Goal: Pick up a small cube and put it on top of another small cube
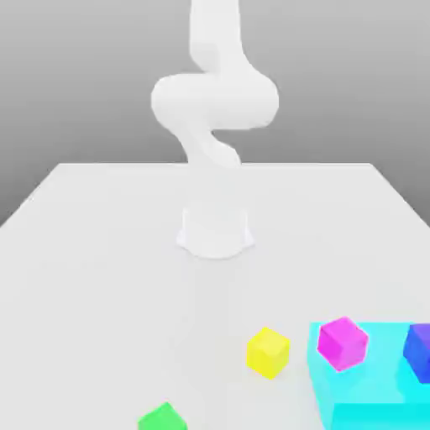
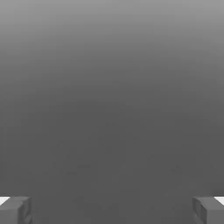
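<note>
The small bright green cube (image 1: 164, 417) sits on the white table at the front, partly cut off by the exterior view's lower edge. To the exterior view's right of it lies a yellow cube (image 1: 268, 351) of about the same size. A magenta cube (image 1: 343, 342) rests on a large cyan block (image 1: 369, 399). In the hand view my gripper (image 2: 112, 211) is open, its two grey fingertips (image 2: 15, 210) far apart with nothing between them and only plain grey background ahead.
The white arm (image 1: 214, 105) rises from its round base (image 1: 215, 233) mid-table and leaves the exterior view at the top. A blue cube (image 1: 420, 351) stands on the cyan block at the exterior view's right edge. The white table (image 1: 101, 277) spreads around the base.
</note>
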You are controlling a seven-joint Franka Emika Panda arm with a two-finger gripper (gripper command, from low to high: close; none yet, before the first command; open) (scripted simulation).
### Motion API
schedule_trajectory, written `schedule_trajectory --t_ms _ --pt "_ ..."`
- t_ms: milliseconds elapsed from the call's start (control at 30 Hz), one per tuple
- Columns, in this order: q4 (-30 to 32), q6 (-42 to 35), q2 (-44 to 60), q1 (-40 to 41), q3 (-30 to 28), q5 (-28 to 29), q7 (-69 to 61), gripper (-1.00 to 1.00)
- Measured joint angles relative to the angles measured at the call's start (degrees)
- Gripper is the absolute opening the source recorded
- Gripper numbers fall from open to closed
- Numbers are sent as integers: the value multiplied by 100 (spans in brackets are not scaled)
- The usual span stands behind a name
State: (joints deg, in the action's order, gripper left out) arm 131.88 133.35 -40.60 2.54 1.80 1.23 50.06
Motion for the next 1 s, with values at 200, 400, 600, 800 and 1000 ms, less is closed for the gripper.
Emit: schedule_trajectory --t_ms 200,400,600,800,1000 --pt "23 382 1284 558 389 349 1070 0" --pt "44 748 2538 949 616 730 2137 0" --pt "68 1124 3780 1137 605 998 3127 0" --pt "106 1540 4975 1205 530 913 3869 0" --pt "114 2055 6123 1262 522 504 4278 0"
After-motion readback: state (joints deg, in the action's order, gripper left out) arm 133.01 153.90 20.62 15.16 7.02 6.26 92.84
